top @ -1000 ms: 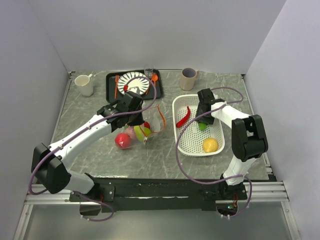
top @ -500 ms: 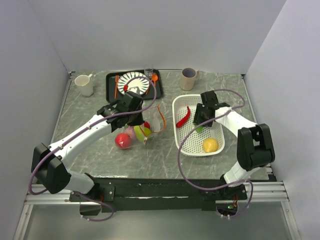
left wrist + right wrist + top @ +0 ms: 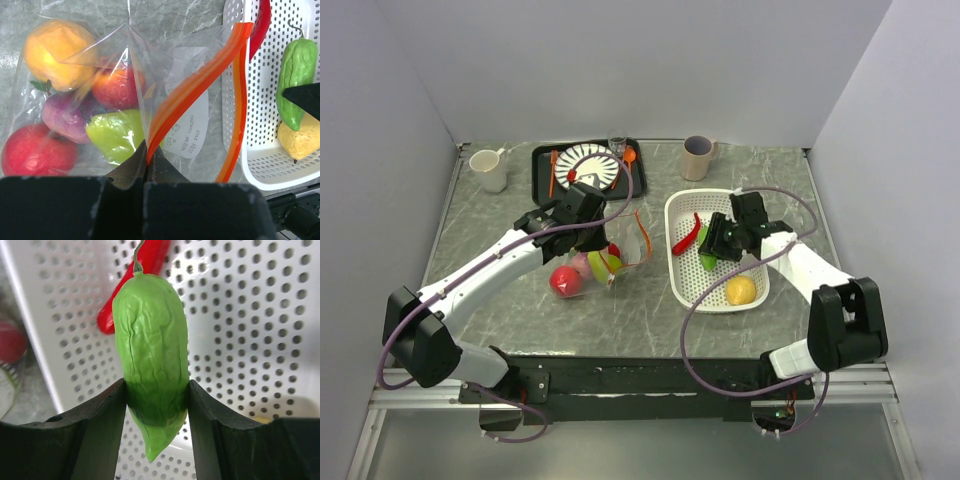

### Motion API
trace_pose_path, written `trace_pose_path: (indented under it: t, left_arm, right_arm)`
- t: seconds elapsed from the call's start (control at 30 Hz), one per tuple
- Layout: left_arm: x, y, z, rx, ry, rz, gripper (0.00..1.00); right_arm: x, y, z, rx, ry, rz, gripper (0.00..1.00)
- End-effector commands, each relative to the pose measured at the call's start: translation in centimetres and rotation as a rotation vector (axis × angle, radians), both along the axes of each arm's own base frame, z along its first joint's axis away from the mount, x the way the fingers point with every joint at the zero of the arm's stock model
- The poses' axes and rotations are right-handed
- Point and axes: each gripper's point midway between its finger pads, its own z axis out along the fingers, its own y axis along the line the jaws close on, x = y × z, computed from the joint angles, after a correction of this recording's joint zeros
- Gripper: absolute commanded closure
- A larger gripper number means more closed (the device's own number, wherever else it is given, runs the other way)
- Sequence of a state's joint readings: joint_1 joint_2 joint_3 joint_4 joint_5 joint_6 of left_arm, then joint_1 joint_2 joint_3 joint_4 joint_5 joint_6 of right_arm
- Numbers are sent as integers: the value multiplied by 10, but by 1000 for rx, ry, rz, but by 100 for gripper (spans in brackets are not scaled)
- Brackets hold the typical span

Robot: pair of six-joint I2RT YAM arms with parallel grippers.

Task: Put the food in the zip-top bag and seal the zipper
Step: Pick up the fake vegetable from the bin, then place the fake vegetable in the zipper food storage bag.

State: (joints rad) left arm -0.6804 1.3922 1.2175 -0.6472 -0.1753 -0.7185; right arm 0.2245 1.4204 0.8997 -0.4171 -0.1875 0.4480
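Note:
The clear zip-top bag [image 3: 125, 65] lies left of the white basket [image 3: 684, 285] and holds several fruits, among them an orange one [image 3: 55, 55] and a red one [image 3: 32, 155]. My left gripper [image 3: 147, 160] is shut on the bag's orange-red zipper [image 3: 200, 85] and holds the mouth open; it also shows in the top view [image 3: 603, 240]. My right gripper [image 3: 156, 387] is shut on a green wrinkled vegetable [image 3: 152, 340], held over the basket [image 3: 706, 258]. A red chili [image 3: 686, 236] and a yellow fruit [image 3: 741, 290] lie in the basket.
A black tray [image 3: 542, 172] at the back holds a plate [image 3: 592, 165], an orange fork and an orange spoon. A white mug [image 3: 490, 170] stands back left and a beige cup [image 3: 697, 157] behind the basket. Grey walls close in three sides.
My right arm has swung outward and its gripper, with the green vegetable, has shifted a little left over the basket. The left arm and the bag have not moved.

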Motion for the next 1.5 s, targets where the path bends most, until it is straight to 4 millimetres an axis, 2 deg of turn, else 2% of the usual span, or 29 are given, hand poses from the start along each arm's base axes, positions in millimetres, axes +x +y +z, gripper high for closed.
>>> trace_pose_path:
  t: [0.0,0.17,0.2,0.27,0.4,0.5,0.7,0.73,0.83,0.87,0.93,0.97,1.17,1.37,1.47]
  left_arm:
    - [6,-9,20,-46,-50,-22,99]
    - [6,-9,18,-42,-48,-22,99]
    - [7,-10,19,-43,-47,-21,99]
    - [7,-10,18,-40,-44,-21,99]
    - [7,-11,18,-43,-45,-23,99]
    - [8,-12,18,-45,-43,-28,99]
    - [8,-16,17,-54,-38,-38,99]
    - [9,-16,16,-52,-36,-37,99]
    - [8,-16,16,-52,-34,-36,99]
    - [8,-16,16,-52,-34,-34,99]
    - [8,-15,17,-53,-38,-33,99]
    - [7,-15,17,-53,-36,-34,99]
    - [5,-17,21,-67,-45,-52,99]
    - [-2,-31,22,-119,-49,-147,99]
    - [-3,-35,23,-131,-55,-173,99]
  right_arm:
    - [6,14,35,93,-113,50,100]
    - [-2,25,57,133,-136,133,100]
    - [-7,34,67,178,-148,177,100]
    - [-11,40,78,210,-171,209,100]
    - [-23,60,113,294,-266,292,100]
    - [-32,72,131,333,-294,351,100]
    - [-55,107,147,350,-277,544,100]
    - [-63,118,147,347,-270,588,100]
    - [-68,132,146,328,-246,649,100]
    - [-70,137,140,318,-222,664,100]
    - [-70,142,140,313,-208,675,100]
    - [-72,145,134,307,-184,684,100]
    - [-64,141,106,183,-81,684,100]
    - [-64,145,98,136,-26,723,100]
    - [-56,145,102,112,-28,721,100]
